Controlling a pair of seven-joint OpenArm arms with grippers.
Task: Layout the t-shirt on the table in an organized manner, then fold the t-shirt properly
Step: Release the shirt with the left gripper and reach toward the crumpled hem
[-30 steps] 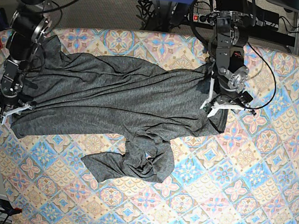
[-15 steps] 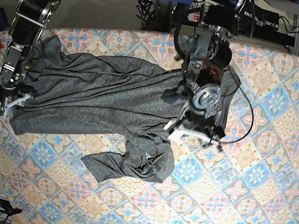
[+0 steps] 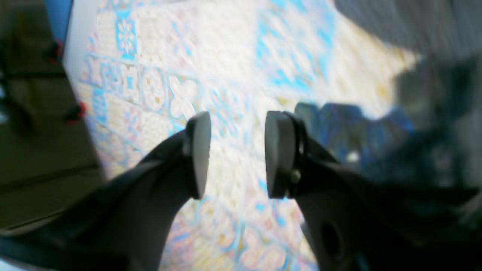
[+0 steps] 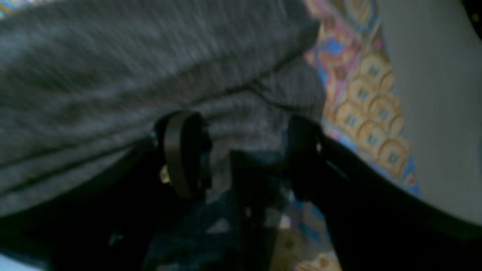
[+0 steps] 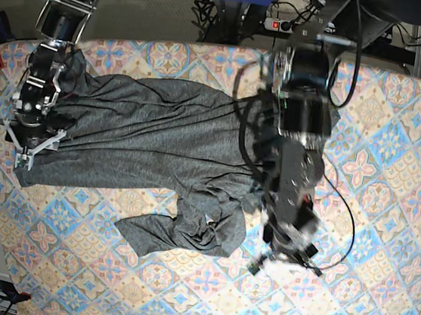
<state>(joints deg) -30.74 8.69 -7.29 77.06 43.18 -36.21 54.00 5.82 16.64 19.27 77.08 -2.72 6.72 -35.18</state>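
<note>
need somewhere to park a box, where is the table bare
Bare cloth runs right of the left gripper to the table edge, and along the front below the t-shirt. The back-left, by the right gripper, is crowded.

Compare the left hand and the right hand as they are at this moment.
The left hand has only the patterned table between its fingers; the right hand has the t-shirt lying behind its gap.

In the base view, the left hand is past the shirt's bunched lower part, over bare cloth, while the right hand sits at the shirt's far end near the table edge.

Both are open and grip nothing.
</note>
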